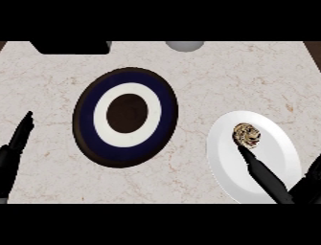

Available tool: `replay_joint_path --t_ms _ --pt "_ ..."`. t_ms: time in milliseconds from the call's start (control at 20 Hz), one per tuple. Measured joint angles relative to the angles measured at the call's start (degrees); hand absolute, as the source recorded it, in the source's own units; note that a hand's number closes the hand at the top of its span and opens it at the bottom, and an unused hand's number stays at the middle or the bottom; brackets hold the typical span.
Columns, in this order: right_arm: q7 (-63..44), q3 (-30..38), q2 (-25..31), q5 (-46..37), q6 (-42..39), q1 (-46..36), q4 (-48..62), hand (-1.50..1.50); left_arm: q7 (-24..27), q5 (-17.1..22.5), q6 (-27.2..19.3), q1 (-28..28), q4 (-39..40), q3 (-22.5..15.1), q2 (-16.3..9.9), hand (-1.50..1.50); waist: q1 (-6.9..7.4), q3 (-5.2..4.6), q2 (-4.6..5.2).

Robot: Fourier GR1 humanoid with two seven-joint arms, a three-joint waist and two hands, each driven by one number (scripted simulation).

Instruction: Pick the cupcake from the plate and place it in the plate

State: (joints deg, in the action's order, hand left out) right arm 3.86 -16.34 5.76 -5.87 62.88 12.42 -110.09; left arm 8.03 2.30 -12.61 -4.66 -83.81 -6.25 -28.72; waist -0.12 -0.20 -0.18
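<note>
Just right robot hand [311, 179] fingertip at cupcake [247, 134] on white plate [276, 165].

No readable text anywhere.
Nothing legible on the white plate [262, 158] at 4 o'clock, the dark ringed plate [126, 116] near centre, the cupcake [247, 133], or the marbled table [42, 81].

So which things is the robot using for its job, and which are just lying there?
For the job:
cupcake
white plate under it
dark ringed plate, bare
right hand, a finger by the cupcake

Just there:
black box at the far edge
grey round thing beside it
left hand, resting
</note>
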Motion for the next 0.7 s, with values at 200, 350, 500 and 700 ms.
replay_joint_path --t_ms 200,350,500,700 --pt "-11.2 -1.7 6.6 -4.3 -2.4 4.4 -0.7 -1.5 0.0 -0.4 0.2 0.3 -0.3 0.1 -0.1 0.0 0.29 -0.13 0.29" --pt "-21.5 -1.2 11.1 -7.1 -5.4 5.4 -2.2 -1.5 -0.6 -0.6 0.4 0.8 -0.9 0.0 -0.1 0.0 0.54 -0.15 0.41" --pt "-32.8 0.8 15.9 -9.1 -9.6 4.4 -3.9 -1.5 -0.6 -0.8 0.6 0.7 -0.8 -0.1 0.2 0.0 0.78 -0.14 0.48" --pt "-46.5 2.0 20.4 -11.7 -16.4 -0.1 -4.9 -1.5 -0.5 -1.0 1.1 1.0 -0.5 0.2 0.5 0.0 0.92 -0.06 0.44"
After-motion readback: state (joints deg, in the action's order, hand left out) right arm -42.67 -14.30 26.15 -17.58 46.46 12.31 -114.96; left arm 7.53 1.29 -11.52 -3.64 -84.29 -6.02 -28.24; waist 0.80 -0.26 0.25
